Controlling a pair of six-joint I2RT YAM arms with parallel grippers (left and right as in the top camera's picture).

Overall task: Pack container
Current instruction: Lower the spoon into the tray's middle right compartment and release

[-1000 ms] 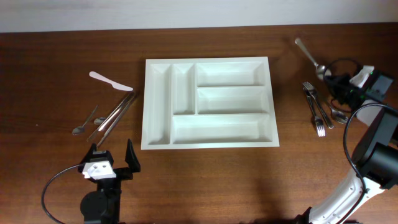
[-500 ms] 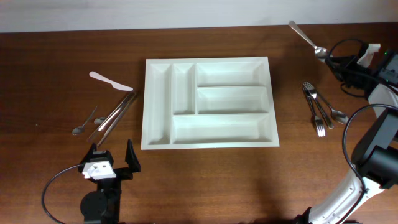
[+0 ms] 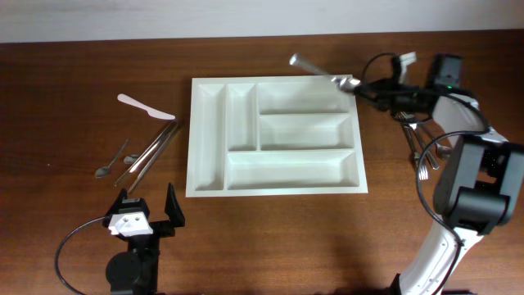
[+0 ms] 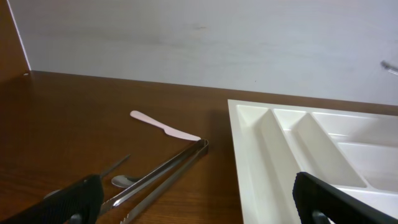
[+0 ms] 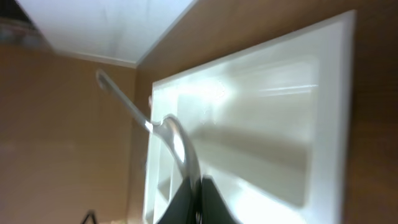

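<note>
Brown table (image 3: 74,49) bears the container (image 3: 209,131) — right tool (image 3: 365,85) clamps a spoon (image 3: 319,70) over its far edge — left tool (image 3: 148,201) gapes wide.

Left arm (image 3: 129,266): black links over a round black joint.
Left wrist housing (image 3: 129,221): a white, boxy block on top.
Left end effector (image 3: 148,197): two black fingers (image 4: 68,202), matt, with ribbed faces.
Left cable (image 3: 70,242): thin, black, curved in a loop.
Right arm (image 3: 479,197): dark grey and black rounded housings, and a white lower link (image 3: 442,254).
Right end effector (image 3: 364,84): black, with a small white tab (image 3: 405,59) behind it.
Right cable (image 3: 419,180): thin black loops.
</note>
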